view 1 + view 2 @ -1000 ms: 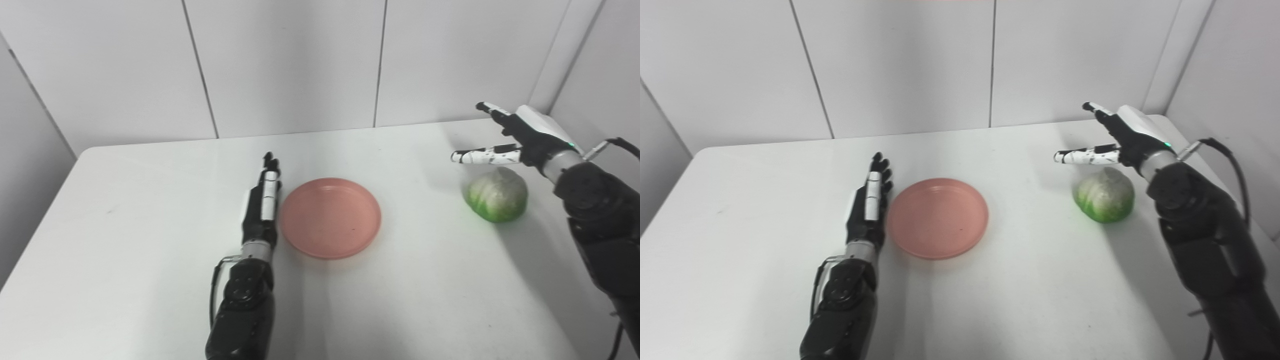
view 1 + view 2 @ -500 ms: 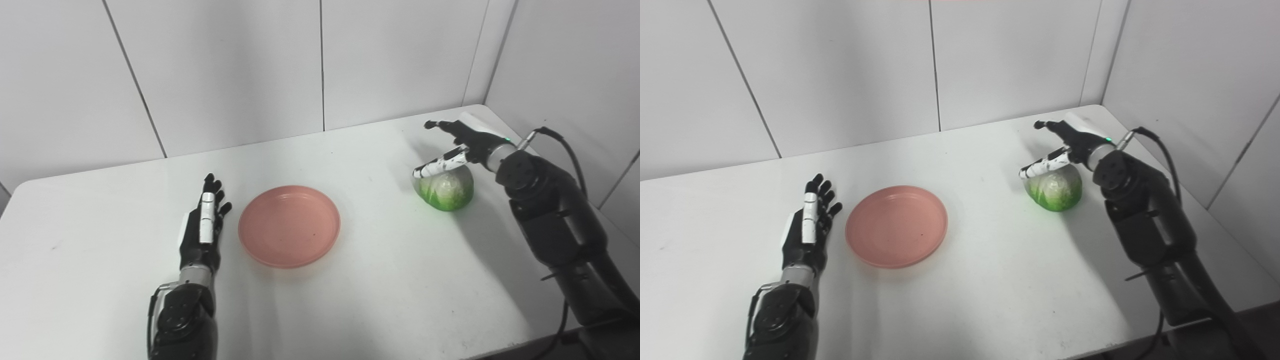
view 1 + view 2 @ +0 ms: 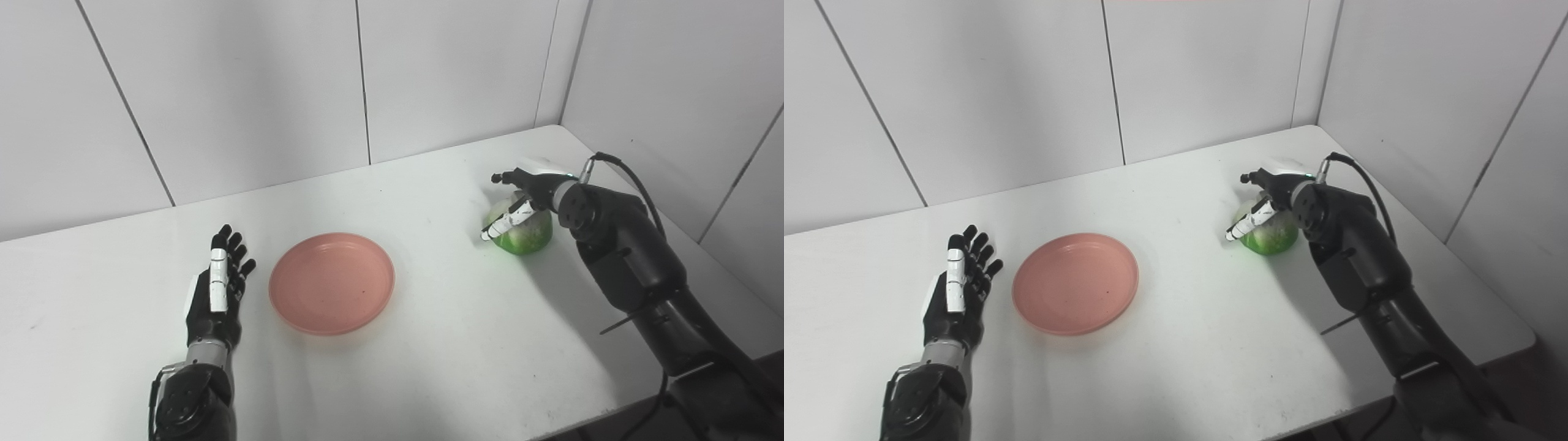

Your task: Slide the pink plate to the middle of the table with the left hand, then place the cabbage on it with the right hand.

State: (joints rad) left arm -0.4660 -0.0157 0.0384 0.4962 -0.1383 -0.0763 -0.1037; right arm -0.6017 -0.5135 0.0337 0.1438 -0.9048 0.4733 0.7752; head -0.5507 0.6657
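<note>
Right hand (image 3: 525,195) covers the top and rear of the cabbage (image 3: 528,233); only the front and lower green part shows. Whether the fingers on the far side touch the cabbage cannot be told; the white thumb (image 3: 1244,224) lies across its near-left face, contact unclear. Palm hidden behind the wrist housing.

Left hand (image 3: 215,294) seen from the thumb side, palm partly in view towards the plate; whatever lies under it out of sight. Whether it rests on the table (image 3: 441,343) or hangs just above cannot be told.

Both forearms cut off by the bottom edge. Table's left side and near edge cut off at the frame. Small dark speck on the plate (image 3: 331,282), too small to identify.
</note>
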